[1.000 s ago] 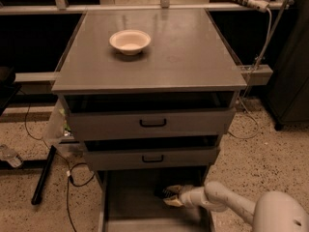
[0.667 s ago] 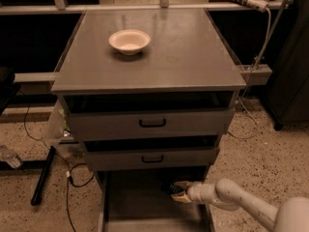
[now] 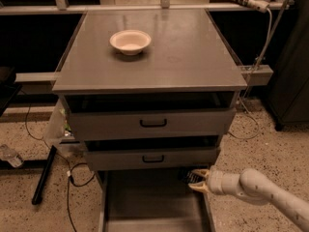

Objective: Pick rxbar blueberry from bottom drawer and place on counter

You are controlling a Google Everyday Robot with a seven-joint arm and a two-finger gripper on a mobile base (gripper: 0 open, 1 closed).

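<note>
The bottom drawer is pulled open and its flat grey floor shows bare. My gripper is at the drawer's back right corner, just under the middle drawer's front. Its tan fingers are closed above and below a small dark wrapper with pale print, the rxbar blueberry. The pale arm reaches in from the lower right. The counter is the wide grey top of the cabinet.
A white bowl sits on the counter at the back left. The top drawer and middle drawer stand slightly open. A plastic bottle, cables and a black stand leg lie on the floor to the left.
My gripper has moved right and up from the middle of the drawer floor to the drawer's right back corner, with the dark bar in its fingers.
</note>
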